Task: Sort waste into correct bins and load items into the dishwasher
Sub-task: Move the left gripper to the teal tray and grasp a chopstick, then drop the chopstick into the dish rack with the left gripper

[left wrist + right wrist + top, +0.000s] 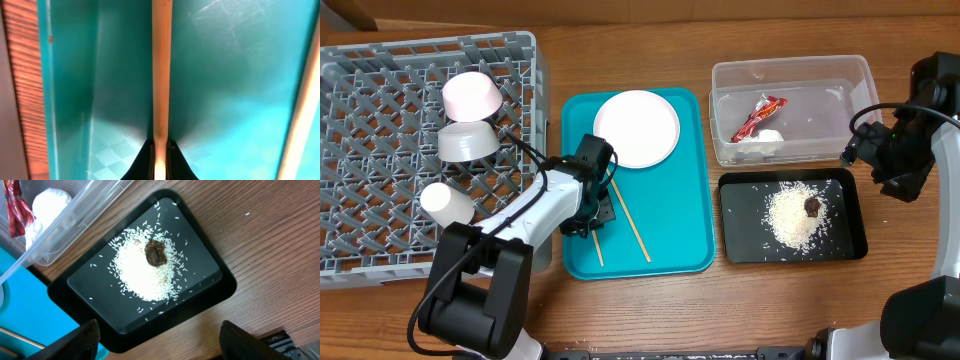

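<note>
My left gripper is down on the teal tray and shut on a wooden chopstick; a second chopstick lies beside it, also seen at the right edge of the left wrist view. The white plate lies at the tray's far end. Two bowls and a cup sit in the grey dish rack. The clear tub holds the red wrapper and tissue. The black tray holds rice and a brown lump. My right gripper is open, above the table by the black tray.
The wooden table runs around the trays. The rack stands at the left, just off the teal tray's left side. The tub and black tray stand close together at the right of the teal tray.
</note>
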